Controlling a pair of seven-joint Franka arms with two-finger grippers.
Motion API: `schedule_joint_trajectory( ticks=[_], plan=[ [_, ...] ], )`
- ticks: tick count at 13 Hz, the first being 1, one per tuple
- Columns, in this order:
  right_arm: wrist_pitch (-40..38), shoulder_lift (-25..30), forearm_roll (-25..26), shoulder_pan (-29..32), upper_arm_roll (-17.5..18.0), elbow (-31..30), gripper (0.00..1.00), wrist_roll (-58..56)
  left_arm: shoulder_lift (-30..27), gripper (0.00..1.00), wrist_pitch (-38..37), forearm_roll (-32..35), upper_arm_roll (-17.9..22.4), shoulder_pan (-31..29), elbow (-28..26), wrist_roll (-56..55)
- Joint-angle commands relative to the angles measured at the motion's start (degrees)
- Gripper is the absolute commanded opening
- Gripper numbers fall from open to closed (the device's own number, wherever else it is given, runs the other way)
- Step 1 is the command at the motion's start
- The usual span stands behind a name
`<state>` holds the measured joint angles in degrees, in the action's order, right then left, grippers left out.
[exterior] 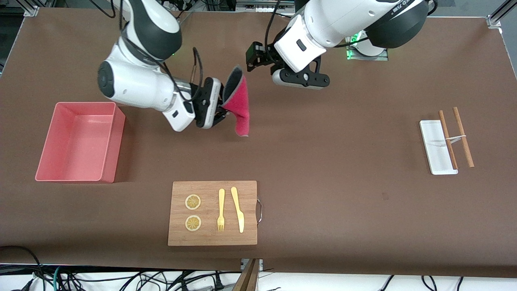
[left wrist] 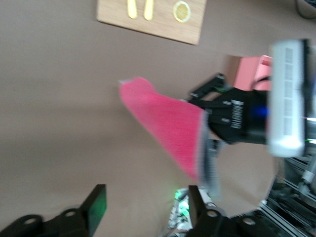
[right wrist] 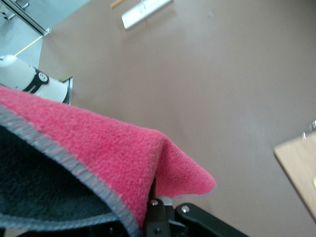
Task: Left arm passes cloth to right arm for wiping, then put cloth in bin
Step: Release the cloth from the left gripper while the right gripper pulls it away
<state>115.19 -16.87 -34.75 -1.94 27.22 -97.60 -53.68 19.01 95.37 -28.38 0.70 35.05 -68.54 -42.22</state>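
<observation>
The crimson-pink cloth [exterior: 239, 103] with a grey underside hangs in the air over the bare brown table, between the two arms. My right gripper [exterior: 222, 110] is shut on its edge, and the pinched fold shows in the right wrist view, cloth [right wrist: 98, 143] over gripper [right wrist: 160, 203]. My left gripper [exterior: 282, 76] hovers beside the cloth toward the left arm's end, clear of it. In the left wrist view its fingers stand open [left wrist: 145, 197] with nothing between them, facing the cloth [left wrist: 163, 123] and the right gripper [left wrist: 210, 123]. The pink bin [exterior: 109, 149] sits at the right arm's end of the table.
A wooden cutting board [exterior: 250, 210] with two lemon slices [exterior: 193, 202], a yellow fork [exterior: 221, 210] and a knife [exterior: 238, 210] lies nearer the front camera. A white tray [exterior: 434, 141] and brown chopsticks [exterior: 462, 137] lie toward the left arm's end.
</observation>
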Motion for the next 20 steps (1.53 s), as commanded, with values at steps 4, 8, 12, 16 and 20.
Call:
schedule_joint_trajectory(
  ticks=[4,8,12,16,20],
  plan=[
    [-10.24,2.71,10.04,4.31,-4.1,-1.89,0.0,12.95,-0.55,1.0,-6.94,13.41,0.27,-2.26,-0.62,7.28],
    [-11.39,4.91,21.36,4.31,-5.87,-4.7,0.0,33.66,-0.11,1.0,-11.77,17.56,0.18,-9.27,-1.51,22.3],
    [-12.53,6.05,26.93,4.13,-8.75,-7.6,0.0,46.9,0.32,1.0,-14.33,22.65,0.27,-18.07,-3.43,39.72],
    [-12.01,8.52,27.02,4.05,-14.99,-14.19,0.0,48.4,0.42,1.0,-13.98,24.42,0.27,-24.23,-3.7,46.25],
    [-4.21,6.42,33.15,4.05,-16.33,-19.99,0.0,49.11,-5.1,1.0,-11.45,27.32,-0.35,-27.4,-12.55,48.18]
  ],
)
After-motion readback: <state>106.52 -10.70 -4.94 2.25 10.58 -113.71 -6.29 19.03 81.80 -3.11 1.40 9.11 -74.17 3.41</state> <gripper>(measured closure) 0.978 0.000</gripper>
